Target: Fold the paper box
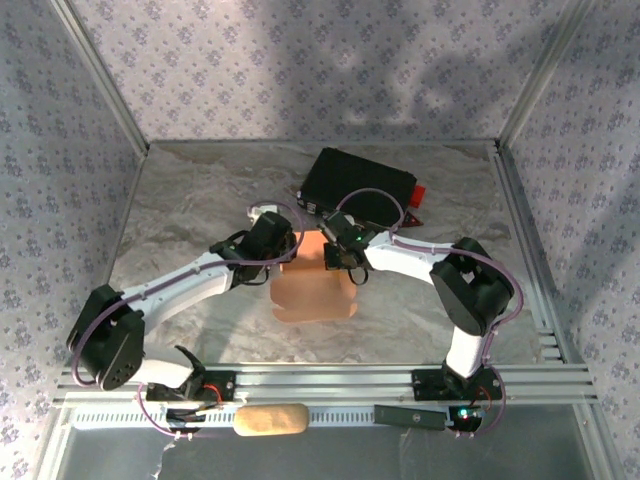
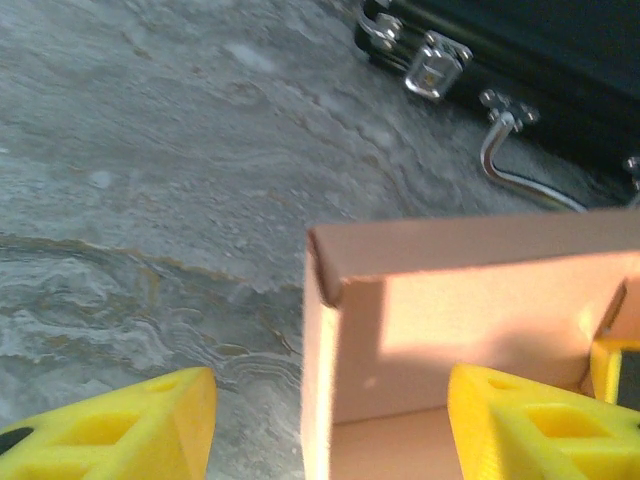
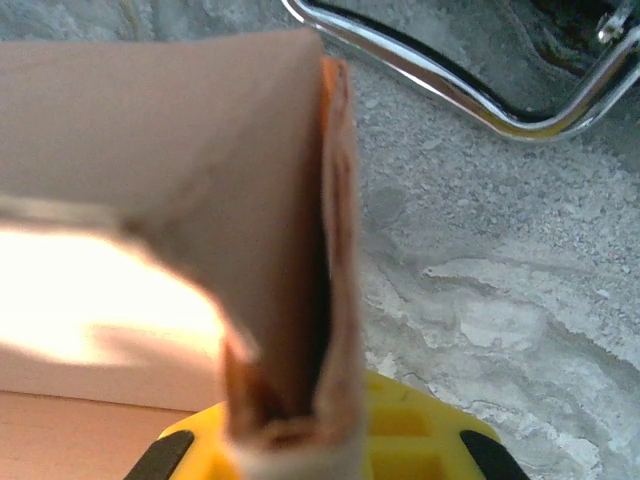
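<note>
Yellow-fingered left claw (image 2: 330,400) stands parted astride one wall of the thin salmon-tan cardboard paper box (image 2: 480,300), mid grey marbled worktop (image 2: 150,150); right claw (image 3: 310,440) pinches another wall.

Tabletop (image 1: 200,200): grey marbled surface with pale veining and a slight sheen. Walls (image 1: 300,60): three sides, lilac-grey covering with a small repeating floral print. Broad soft shadows lie across the back wall. Aluminium posts (image 1: 98,70) run up the two rear corners. Slotted metal rails (image 1: 320,380) line the tabletop's near edge. Lighting is soft and even.
</note>
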### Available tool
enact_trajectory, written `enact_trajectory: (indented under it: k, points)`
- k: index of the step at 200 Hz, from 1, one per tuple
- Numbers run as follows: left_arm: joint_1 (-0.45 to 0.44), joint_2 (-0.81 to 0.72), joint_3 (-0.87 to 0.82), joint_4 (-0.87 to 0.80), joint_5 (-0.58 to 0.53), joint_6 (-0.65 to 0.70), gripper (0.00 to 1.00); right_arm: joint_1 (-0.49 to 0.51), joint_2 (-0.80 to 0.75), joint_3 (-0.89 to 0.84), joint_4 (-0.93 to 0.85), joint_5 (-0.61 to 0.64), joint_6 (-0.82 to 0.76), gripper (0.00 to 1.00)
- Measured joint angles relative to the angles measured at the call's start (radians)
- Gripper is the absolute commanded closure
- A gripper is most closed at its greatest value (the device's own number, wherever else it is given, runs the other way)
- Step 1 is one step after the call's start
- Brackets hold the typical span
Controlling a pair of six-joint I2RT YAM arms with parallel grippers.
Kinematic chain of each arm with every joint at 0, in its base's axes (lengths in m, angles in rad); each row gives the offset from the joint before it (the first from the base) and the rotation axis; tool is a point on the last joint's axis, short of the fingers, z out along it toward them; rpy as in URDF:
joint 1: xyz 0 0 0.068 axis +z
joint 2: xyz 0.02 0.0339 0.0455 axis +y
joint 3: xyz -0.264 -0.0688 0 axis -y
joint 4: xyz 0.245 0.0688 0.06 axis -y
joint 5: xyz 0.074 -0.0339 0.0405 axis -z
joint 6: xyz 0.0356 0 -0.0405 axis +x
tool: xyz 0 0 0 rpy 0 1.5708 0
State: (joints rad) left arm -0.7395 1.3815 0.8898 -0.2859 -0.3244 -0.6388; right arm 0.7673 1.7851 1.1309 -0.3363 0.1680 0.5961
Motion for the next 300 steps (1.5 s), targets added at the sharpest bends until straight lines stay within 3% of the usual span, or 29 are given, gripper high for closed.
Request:
enact_trajectory:
  k: [36, 94, 131, 155, 300]
  points:
    - [-0.002, 0.045, 0.0, 0.0, 0.024, 0.029, 0.48, 0.0, 0.003, 0.032, -0.008, -0.011, 0.003, 1.0]
    - [-0.015, 0.105, 0.007, 0.0, -0.083, 0.049, 0.55, 0.0, 0.003, 0.032, -0.034, -0.026, 0.007, 1.0]
    - [-0.027, 0.141, 0.028, 0.003, -0.135, 0.064, 0.78, 0.0, 0.003, 0.032, -0.042, -0.027, 0.014, 1.0]
    - [-0.03, 0.174, 0.032, 0.014, -0.166, 0.062, 1.0, 0.0, 0.003, 0.033, -0.042, -0.037, 0.026, 1.0]
    - [-0.153, 0.272, 0.173, -0.184, -0.463, -0.045, 1.0, 0.005, 0.002, 0.033, -0.059, -0.106, 0.22, 1.0]
